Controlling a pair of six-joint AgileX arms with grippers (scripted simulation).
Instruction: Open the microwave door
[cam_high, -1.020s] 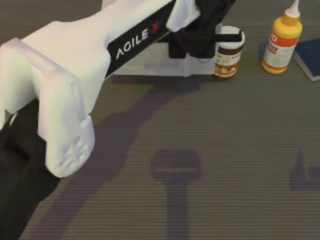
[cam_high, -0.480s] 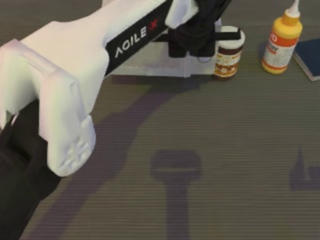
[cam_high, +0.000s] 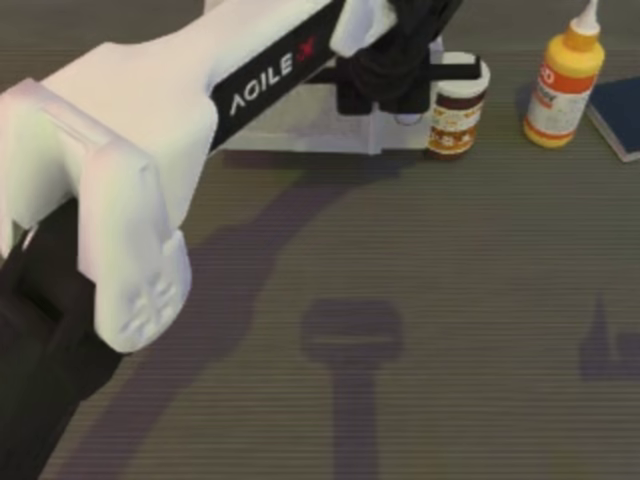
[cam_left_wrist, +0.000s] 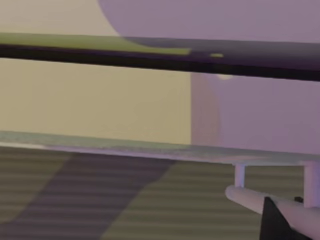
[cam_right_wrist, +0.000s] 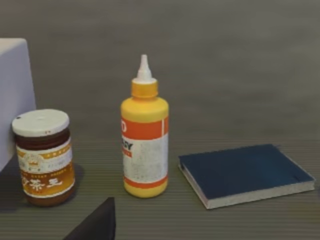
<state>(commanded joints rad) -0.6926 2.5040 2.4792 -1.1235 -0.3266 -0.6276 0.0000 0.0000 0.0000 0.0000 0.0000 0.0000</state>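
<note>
The white microwave (cam_high: 300, 125) stands at the table's far middle, mostly covered by my left arm. My left gripper (cam_high: 392, 68) hangs over its right end. In the left wrist view the microwave door (cam_left_wrist: 125, 148) is seen almost edge-on and is still shut or all but shut, with only a thin dark seam showing behind it. The door's thin handle (cam_left_wrist: 250, 197) stands off the panel on short posts. My left gripper (cam_left_wrist: 281, 223) is shut on that handle, with one dark fingertip lying across the bar. My right gripper (cam_right_wrist: 95, 222) is out of the top view, parked low facing the right-hand objects.
A brown jar with a white lid (cam_high: 457, 105) stands right against the microwave's right side. A yellow squeeze bottle (cam_high: 565, 85) and a blue book (cam_high: 620, 115) lie farther right. The same jar (cam_right_wrist: 44, 157), bottle (cam_right_wrist: 145, 145) and book (cam_right_wrist: 245, 172) show in the right wrist view.
My left arm's wrist and gripper have crept very slightly to the left at the microwave. Nothing else has moved.
</note>
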